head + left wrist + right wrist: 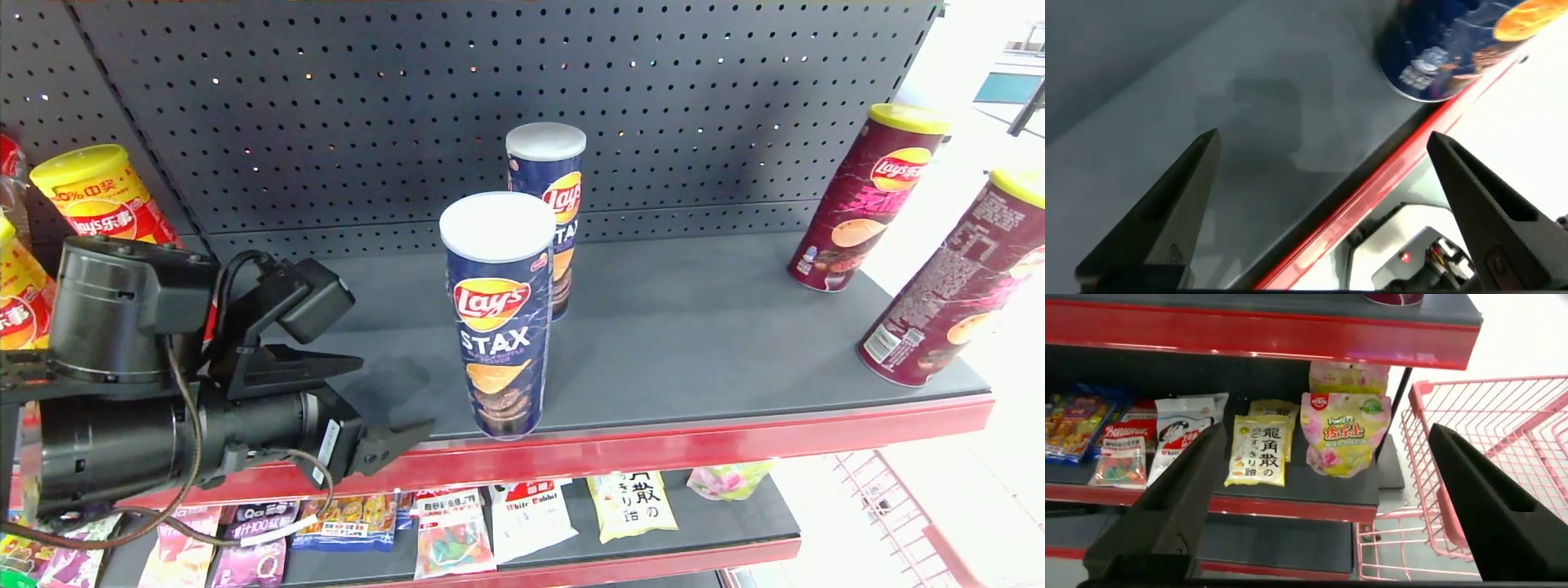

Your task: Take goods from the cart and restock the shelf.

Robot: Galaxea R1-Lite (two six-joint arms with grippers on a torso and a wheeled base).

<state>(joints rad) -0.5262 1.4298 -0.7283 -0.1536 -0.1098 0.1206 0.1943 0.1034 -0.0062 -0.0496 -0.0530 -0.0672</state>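
Two blue chip cans stand upright on the dark grey shelf (pixel 694 327): one (pixel 498 318) at the red front edge, the other (pixel 545 204) behind it near the pegboard. My left gripper (pixel 392 396) hovers open and empty over the shelf's front edge, just left of the front can. In the left wrist view its fingers (pixel 1167 212) spread wide, with the front can's base (pixel 1437 57) ahead of them. My right gripper (pixel 1328 429) is open and empty, held low before a lower shelf, with the pink wire cart (pixel 1486 457) beside it.
Two maroon cans (pixel 865 196) (pixel 955 278) stand at the shelf's right end. Yellow and red cans (pixel 102 196) crowd the left end behind my arm. Snack bags (pixel 1259 449) lie on the lower shelf (pixel 735 506). Bare shelf lies between the blue and maroon cans.
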